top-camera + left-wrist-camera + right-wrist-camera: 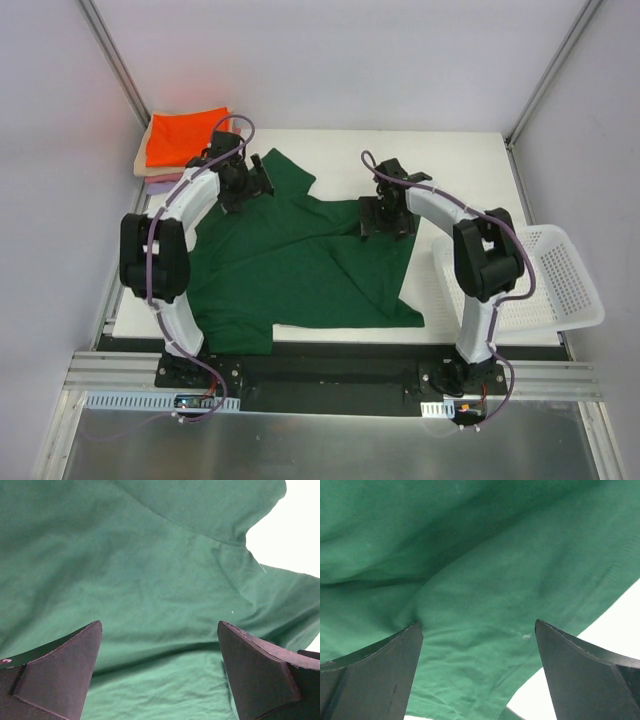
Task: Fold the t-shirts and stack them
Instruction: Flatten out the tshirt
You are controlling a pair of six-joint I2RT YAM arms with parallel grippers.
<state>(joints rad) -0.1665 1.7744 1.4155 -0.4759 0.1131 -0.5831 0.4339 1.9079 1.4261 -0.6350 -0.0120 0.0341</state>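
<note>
- At the upper left of the top view a folded orange shirt point(186, 136) lies on top of a small pile at the far left corner of the white table point(455, 150)
- A folded beige shirt point(143, 160) shows under the orange one, along the pile's left edge; what lies lower in the pile is too hidden to tell
- Just right of the pile the left gripper point(246, 182) hangs over the upper left part of the green shirt point(290, 262), by a flap of cloth that points to the upper middle of the frame
- In the left wrist view its fingers point(60, 672) stand wide apart at the bottom corners with nothing between them; wrinkled green cloth fills the frame and bare table shows at the upper right
- The green shirt lies spread and creased across the middle of the table, unfolded, with one edge near the bottom of the table by the arm bases
- The right gripper point(390, 216) hangs over the shirt's upper right edge, right of centre
- In the right wrist view its fingers point(375, 672) are also wide apart and grip nothing; green cloth lies beyond them and a strip of table shows at the lower right
- At the far right a white mesh basket point(565, 285) sits at the table's right edge, beside the right arm
</note>
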